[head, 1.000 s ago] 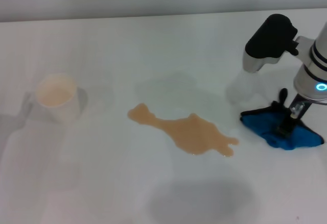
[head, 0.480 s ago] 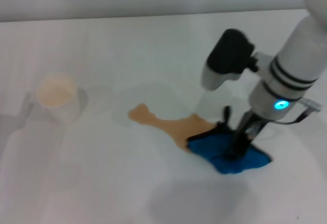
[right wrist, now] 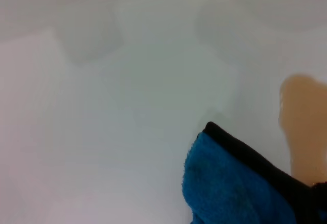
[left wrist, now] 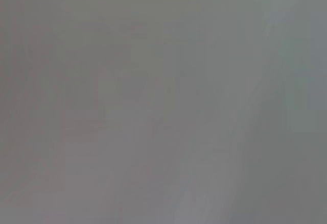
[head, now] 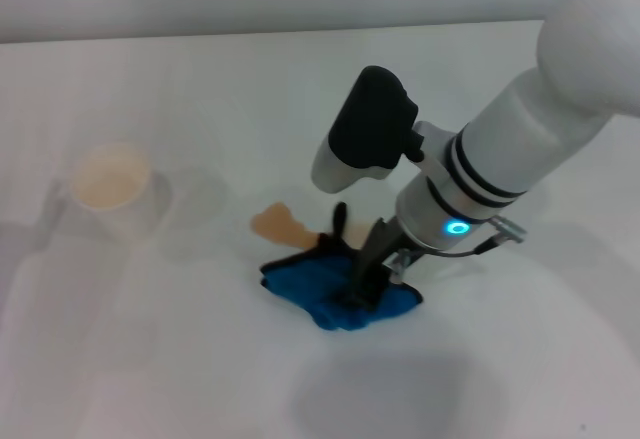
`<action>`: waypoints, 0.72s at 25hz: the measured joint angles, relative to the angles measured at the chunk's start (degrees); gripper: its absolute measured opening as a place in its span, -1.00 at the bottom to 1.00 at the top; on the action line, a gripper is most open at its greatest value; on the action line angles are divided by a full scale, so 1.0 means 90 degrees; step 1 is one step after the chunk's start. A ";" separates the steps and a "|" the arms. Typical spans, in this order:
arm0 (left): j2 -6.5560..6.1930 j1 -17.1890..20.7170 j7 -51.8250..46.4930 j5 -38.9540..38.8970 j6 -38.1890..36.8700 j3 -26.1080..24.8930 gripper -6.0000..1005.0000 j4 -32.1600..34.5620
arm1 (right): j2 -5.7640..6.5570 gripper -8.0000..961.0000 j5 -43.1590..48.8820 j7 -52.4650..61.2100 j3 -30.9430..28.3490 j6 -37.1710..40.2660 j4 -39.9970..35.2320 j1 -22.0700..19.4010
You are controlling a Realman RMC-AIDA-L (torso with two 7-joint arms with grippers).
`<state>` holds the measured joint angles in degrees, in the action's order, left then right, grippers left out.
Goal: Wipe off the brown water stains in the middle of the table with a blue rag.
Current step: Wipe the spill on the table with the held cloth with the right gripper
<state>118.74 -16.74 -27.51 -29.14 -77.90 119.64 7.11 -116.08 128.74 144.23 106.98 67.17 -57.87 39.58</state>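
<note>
Right gripper [head: 352,259], jaws clamped on the blue rag [head: 320,289], should press flat on the worktop [head: 200,359] and sweep across the remaining brown water stains [head: 275,223].

The right arm [head: 520,149] is glossy white with black bands, a cyan-lit ring and black camera housing [head: 375,119].

The right arm reaches in from the far right, its white forearm angled down and left toward the middle of the scene. The right gripper [head: 352,264] points down, its dark fingers [head: 340,227] clamped on cloth, a blue ring lit at the wrist. The left arm is out of sight
</note>
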 joint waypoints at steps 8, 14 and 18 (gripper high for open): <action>0.0010 -0.0072 0.0000 0.0025 0.0106 0.0036 0.67 0.0000 | -0.0013 -0.72 -0.0430 0.0000 0.0692 -0.1343 0.0072 -0.0081; 0.0014 -0.0115 0.0000 0.0025 0.0184 0.0025 0.67 0.0001 | -0.0014 -0.72 -0.0814 -0.0001 0.1001 -0.2257 0.0331 -0.0082; 0.0019 -0.0123 0.0000 0.0012 0.0194 0.0009 0.67 0.0000 | -0.0011 -0.72 -0.0889 -0.0006 0.1272 -0.2774 0.0390 -0.0087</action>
<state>118.92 -17.85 -27.51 -29.03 -76.16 119.72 7.12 -116.18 120.75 144.17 118.43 42.21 -54.36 38.80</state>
